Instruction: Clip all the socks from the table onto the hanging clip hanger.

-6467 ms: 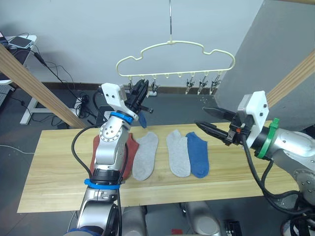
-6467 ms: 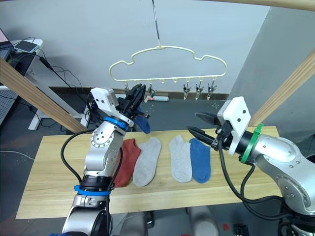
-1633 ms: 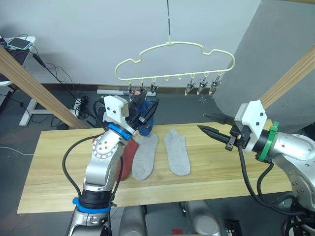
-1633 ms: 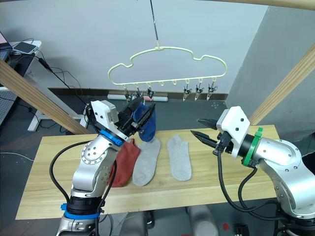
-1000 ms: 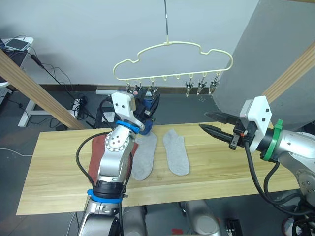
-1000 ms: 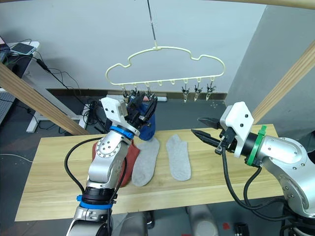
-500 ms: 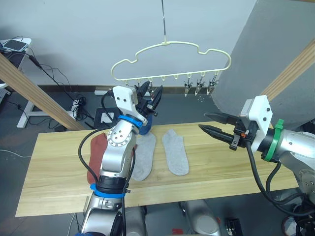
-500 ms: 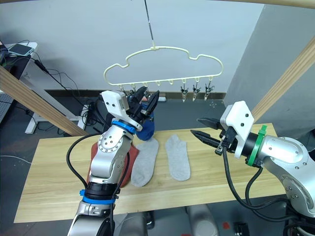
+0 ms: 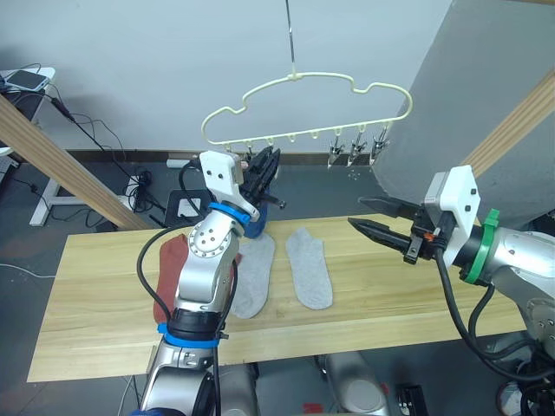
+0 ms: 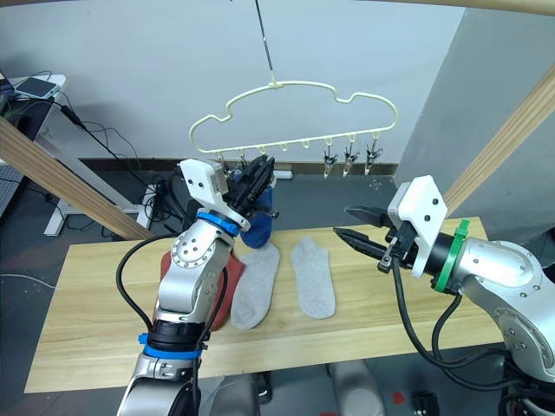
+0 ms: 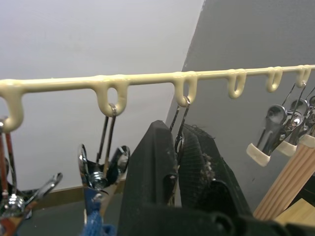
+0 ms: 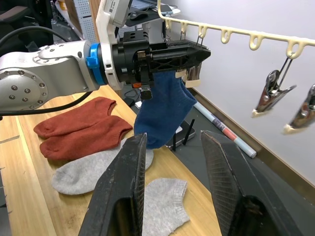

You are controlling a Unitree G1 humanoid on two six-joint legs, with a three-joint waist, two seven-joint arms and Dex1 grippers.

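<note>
So my left gripper (image 10: 260,178) is up at the hanger (image 9: 303,108), fingers pressed together around the third clip (image 11: 179,125) in the row, right under its loop. Blue socks (image 12: 165,110) hang just below my fingers; whether they're gripped by me or by a clip, I can't tell. One clip (image 11: 101,167) beside my fingers has a bit of blue fabric at its tip.

Hanger dangles from a long metal hook, above the far edge of the table (image 9: 104,303). Three more clips (image 9: 357,147) sit bunched at its right end, with nothing on them.

My right gripper (image 9: 368,217) hovers over the right part of the table, fingers spread and holding nothing, pointing left toward the socks.

On the table: two grey socks (image 9: 310,269) lying side by side near the middle, toes toward me. Two red socks (image 12: 81,130) lie side by side and touching, just left of the grey ones and partly behind my left arm in the head views.
</note>
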